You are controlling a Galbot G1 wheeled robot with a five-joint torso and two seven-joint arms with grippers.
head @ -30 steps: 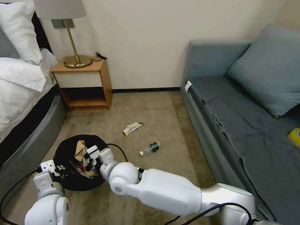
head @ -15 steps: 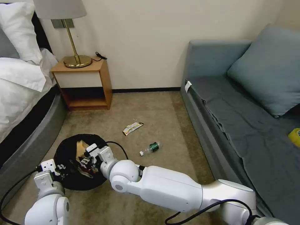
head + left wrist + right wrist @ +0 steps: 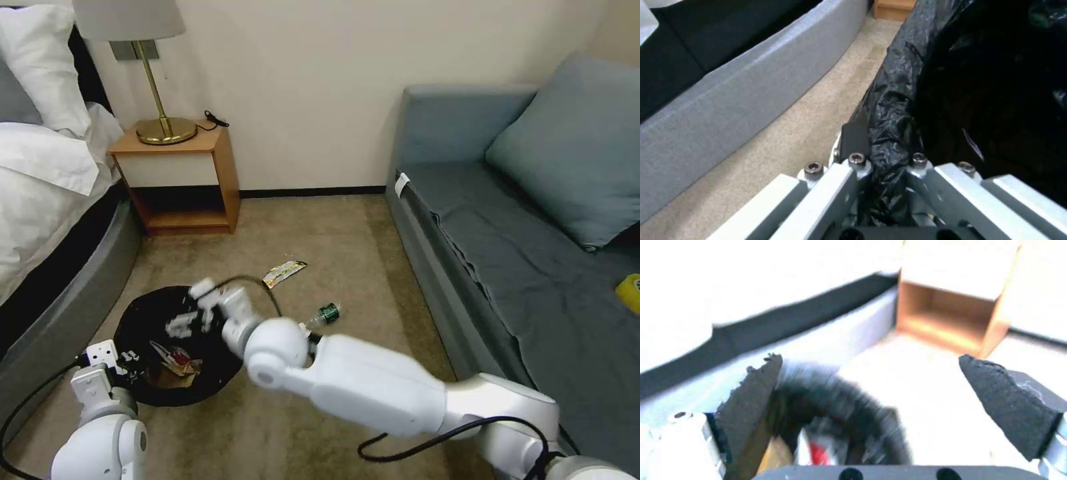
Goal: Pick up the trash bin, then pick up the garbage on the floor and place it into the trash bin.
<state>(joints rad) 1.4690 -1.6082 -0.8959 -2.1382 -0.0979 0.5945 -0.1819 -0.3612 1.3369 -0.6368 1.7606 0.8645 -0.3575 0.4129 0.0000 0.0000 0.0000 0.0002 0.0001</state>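
- A bedroom with tan carpet (image 3: pixel 320 227): a white-sheeted bed (image 3: pixel 47 173) at 9 o'clock, a wooden nightstand (image 3: pixel 180 180) carrying a brass lamp (image 3: pixel 160 100) at 11 o'clock, and a grey-blue sofa (image 3: pixel 527 227) at 3 o'clock.
- The small round trash bin, lined with a crinkled black plastic bag (image 3: pixel 143 320), sits at 7 o'clock beside the bed base.
- Inside it lie a crumpled red-and-white snack wrapper (image 3: pixel 167 353) and a piece of crumpled tan paper (image 3: pixel 177 377).
- The left gripper (image 3: pixel 887 166) is clamped on the bag-covered rim at the bin's 7 o'clock edge.
- The right gripper (image 3: pixel 871 400) hangs above the bin's 1 o'clock rim, its jaws spread wide and holding nothing.
- On the carpet at 12 o'clock lies a flat beige wrapper (image 3: pixel 285 273); just toward 1 o'clock of the right wrist lies a small clear green-labelled bottle (image 3: pixel 325 313).
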